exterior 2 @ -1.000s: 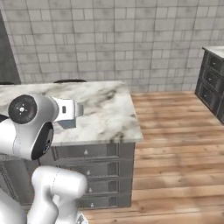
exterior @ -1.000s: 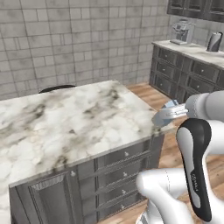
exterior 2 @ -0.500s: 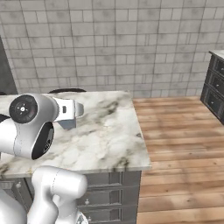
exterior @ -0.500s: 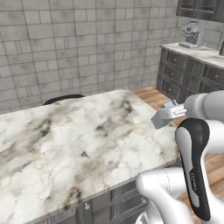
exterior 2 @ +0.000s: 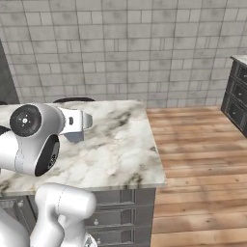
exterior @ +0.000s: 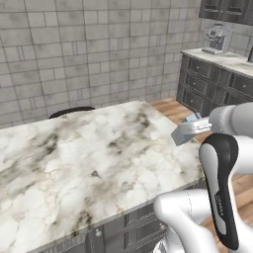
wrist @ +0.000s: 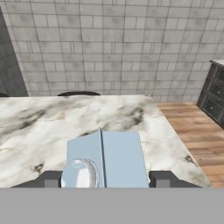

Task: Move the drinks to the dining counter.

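Note:
A light blue-grey carton (wrist: pixel 119 158) with a gabled top and a round cap sits between my two dark fingertips (wrist: pixel 161 179), and my gripper (wrist: pixel 105 180) is shut on it. In the left base view the carton (exterior: pixel 184 134) hangs just above the right end of the dining counter (exterior: pixel 89 158), held by the gripper (exterior: pixel 197 127). In the right base view the carton (exterior 2: pixel 73 137) shows below the white hand, over the marble dining counter (exterior 2: pixel 120 144). The dining counter's slab (wrist: pixel 48 118) stretches ahead and to the left under the carton.
A dark chair back (exterior: pixel 71 111) rises behind the island's far edge. Dark cabinets (exterior: pixel 207 89) with a coffee machine (exterior: pixel 216 39) stand at the right wall. Wooden floor (exterior 2: pixel 193 154) lies right of the island, with a grey tiled wall behind.
The base has driven closer to the island, so the marble slab looms larger in both base views. The carton stays held in the gripper, now over the slab's right end.

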